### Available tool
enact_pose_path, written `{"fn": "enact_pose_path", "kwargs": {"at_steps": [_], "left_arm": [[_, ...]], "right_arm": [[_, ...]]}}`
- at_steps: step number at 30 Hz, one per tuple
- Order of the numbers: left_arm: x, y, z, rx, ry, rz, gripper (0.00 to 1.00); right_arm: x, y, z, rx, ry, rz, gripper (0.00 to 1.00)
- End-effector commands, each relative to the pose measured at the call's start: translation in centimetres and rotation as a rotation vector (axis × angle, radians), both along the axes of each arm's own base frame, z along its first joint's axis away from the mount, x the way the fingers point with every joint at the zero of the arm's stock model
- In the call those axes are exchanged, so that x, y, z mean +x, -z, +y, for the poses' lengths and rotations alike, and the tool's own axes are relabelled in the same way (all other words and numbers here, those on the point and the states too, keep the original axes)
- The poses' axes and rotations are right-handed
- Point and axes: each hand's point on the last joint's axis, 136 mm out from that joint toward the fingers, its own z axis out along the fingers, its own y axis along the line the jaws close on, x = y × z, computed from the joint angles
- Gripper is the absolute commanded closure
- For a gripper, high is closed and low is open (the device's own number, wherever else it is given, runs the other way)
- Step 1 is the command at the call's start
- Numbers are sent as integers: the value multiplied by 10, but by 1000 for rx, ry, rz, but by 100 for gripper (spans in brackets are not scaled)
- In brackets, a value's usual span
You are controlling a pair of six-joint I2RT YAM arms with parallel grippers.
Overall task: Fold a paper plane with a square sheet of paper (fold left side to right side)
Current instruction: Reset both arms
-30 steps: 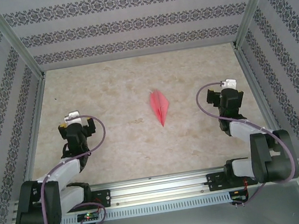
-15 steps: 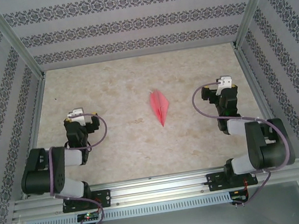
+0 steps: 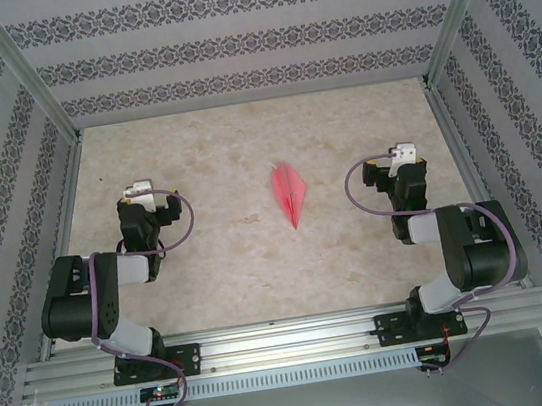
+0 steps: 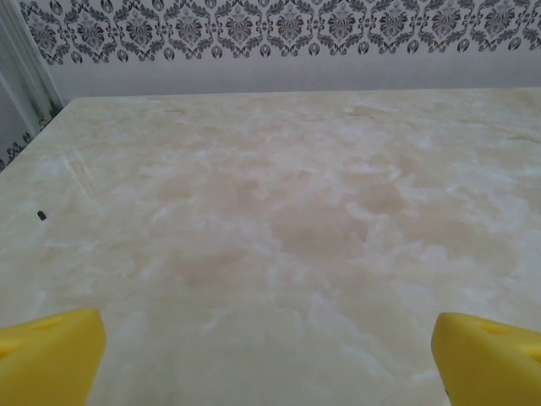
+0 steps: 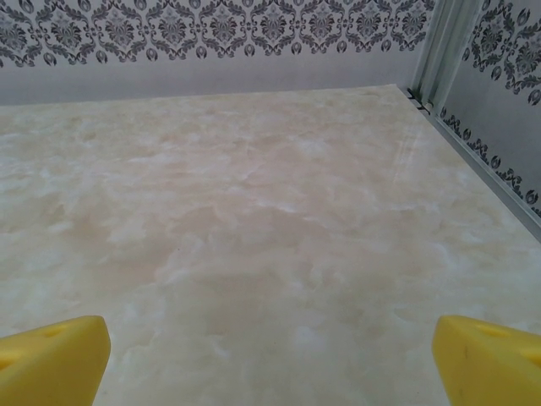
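The paper plane [image 3: 290, 193] is a slim salmon-red dart with a centre ridge. It lies flat mid-table with its tip towards the arms. My left gripper [image 3: 138, 207] sits well to its left, and my right gripper [image 3: 404, 168] well to its right. Neither touches the paper. In the left wrist view the left gripper [image 4: 270, 359] is open, its yellow fingertips [image 4: 46, 355] far apart over bare table. In the right wrist view the right gripper [image 5: 270, 359] is open too, with nothing between its yellow fingertips [image 5: 51, 359].
The marble-patterned table [image 3: 229, 259] is boxed in by patterned walls [image 3: 228, 42] and metal corner posts [image 3: 25, 71]. A metal rail [image 3: 291, 342] carries the arm bases at the near edge. A small dark speck [image 4: 40, 216] lies on the table's left side.
Both arms have shifted forward, their elbows now further from the near edge. The left gripper moved slightly away and right, the right gripper slightly left. The plane has not moved.
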Motion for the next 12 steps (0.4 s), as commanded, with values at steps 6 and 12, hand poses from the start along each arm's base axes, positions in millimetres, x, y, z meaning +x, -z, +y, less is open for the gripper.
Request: {"fn": "enact_pose_path", "kwargs": {"at_steps": [6, 12], "left_arm": [[2, 6, -17, 26, 94, 37, 0], [2, 6, -17, 27, 94, 37, 0]], "right_arm": [[5, -17, 2, -4, 3, -58, 2], [5, -17, 2, -2, 3, -59, 2]]}}
